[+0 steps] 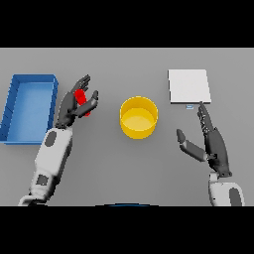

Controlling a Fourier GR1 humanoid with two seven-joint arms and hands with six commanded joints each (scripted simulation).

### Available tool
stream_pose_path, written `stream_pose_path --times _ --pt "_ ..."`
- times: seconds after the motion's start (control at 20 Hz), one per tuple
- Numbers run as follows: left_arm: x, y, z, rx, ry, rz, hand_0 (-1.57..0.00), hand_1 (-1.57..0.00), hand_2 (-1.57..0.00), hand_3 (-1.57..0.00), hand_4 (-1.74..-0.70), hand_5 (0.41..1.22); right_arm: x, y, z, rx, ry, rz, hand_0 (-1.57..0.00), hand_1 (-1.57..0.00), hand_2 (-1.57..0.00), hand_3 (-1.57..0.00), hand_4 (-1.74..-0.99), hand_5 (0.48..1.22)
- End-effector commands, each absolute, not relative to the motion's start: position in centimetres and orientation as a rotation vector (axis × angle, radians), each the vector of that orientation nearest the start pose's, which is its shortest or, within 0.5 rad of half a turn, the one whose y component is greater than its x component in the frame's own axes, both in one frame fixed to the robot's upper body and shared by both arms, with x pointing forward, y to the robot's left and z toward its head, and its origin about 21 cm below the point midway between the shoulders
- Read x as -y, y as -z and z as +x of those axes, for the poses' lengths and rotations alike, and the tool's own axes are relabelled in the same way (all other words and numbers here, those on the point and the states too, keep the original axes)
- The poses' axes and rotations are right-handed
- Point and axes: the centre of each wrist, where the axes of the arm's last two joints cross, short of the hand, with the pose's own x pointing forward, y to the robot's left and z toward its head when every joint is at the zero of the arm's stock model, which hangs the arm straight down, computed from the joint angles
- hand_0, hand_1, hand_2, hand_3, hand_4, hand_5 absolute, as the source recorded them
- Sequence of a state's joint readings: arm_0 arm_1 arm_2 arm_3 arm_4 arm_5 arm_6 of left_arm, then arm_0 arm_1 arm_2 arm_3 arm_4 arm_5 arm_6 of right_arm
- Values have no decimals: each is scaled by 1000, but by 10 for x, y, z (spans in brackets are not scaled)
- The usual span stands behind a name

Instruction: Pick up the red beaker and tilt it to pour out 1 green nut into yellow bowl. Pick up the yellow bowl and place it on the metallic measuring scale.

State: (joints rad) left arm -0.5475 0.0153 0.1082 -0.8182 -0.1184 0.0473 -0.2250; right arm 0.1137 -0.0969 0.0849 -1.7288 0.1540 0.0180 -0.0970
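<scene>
The red beaker point(82, 100) stands left of centre, largely covered by my left hand point(71, 106), whose fingers and thumb reach around it without visibly closing. The yellow bowl point(139, 117) sits at the table's middle; I see no green nut in it. At the back right lies the pale metallic measuring scale point(189, 86). My right hand point(211, 141) hovers in front of the scale, right of the bowl, fingers straight and pointing toward the scale, thumb spread toward the bowl.
A blue open bin point(29, 106) stands at the far left, just beside my left arm. A small marker point(189, 106) lies at the scale's front edge.
</scene>
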Motion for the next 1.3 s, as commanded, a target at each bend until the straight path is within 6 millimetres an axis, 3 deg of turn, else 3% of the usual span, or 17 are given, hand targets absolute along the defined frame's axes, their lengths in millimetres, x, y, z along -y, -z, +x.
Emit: stream_pose_path --times 0.0,0.1,0.2,0.3,0.4,0.45,0.8,1.0,1.25 --pt "-186 34 367 1554 184 54 -379 -406 -457 -518 -1410 874 239 -17 219 1713 -257 -143 1 1 1 1 -1236 647" --pt "-181 33 370 1551 206 114 -755 -783 -844 -884 -1519 999 238 -18 219 1706 -246 -130 1 1 1 1 -1239 648" --pt "-175 32 372 1575 254 140 -1049 -1067 -1106 -1058 -1589 1079 236 -14 220 1687 -240 -131 1 1 1 1 -1239 648" --pt "-177 34 370 1591 262 121 -1237 -1248 -1273 -1154 -1636 1130 238 -12 220 1705 -247 -138 1 1 1 1 -1242 650" --pt "-177 33 369 1586 270 127 -1357 -1364 -1380 -1304 -1565 1163 233 -13 219 1713 -234 -117 1 1 1 1 -1251 646" --pt "-176 32 369 1579 262 133 -1400 -1406 -1419 -1357 -1542 1174 234 -13 219 1716 -229 -104 1 1 1 1 -1255 644" --pt "-182 2 379 1664 153 -11 -1535 -1536 -1539 -1526 -1699 1135 239 -14 220 1712 -254 -137 1 1 1 1 -1233 644" --pt "-187 -20 378 1696 251 12 -1556 -1557 -1558 -1553 -1724 1130 239 -15 221 1744 -271 -154 1 1 1 1 -1219 653" --pt "-178 -30 375 1697 361 53 -1556 -1557 -1558 -1553 -1724 1139 237 -8 218 1739 -293 -170 1 1 1 1 -1219 661"
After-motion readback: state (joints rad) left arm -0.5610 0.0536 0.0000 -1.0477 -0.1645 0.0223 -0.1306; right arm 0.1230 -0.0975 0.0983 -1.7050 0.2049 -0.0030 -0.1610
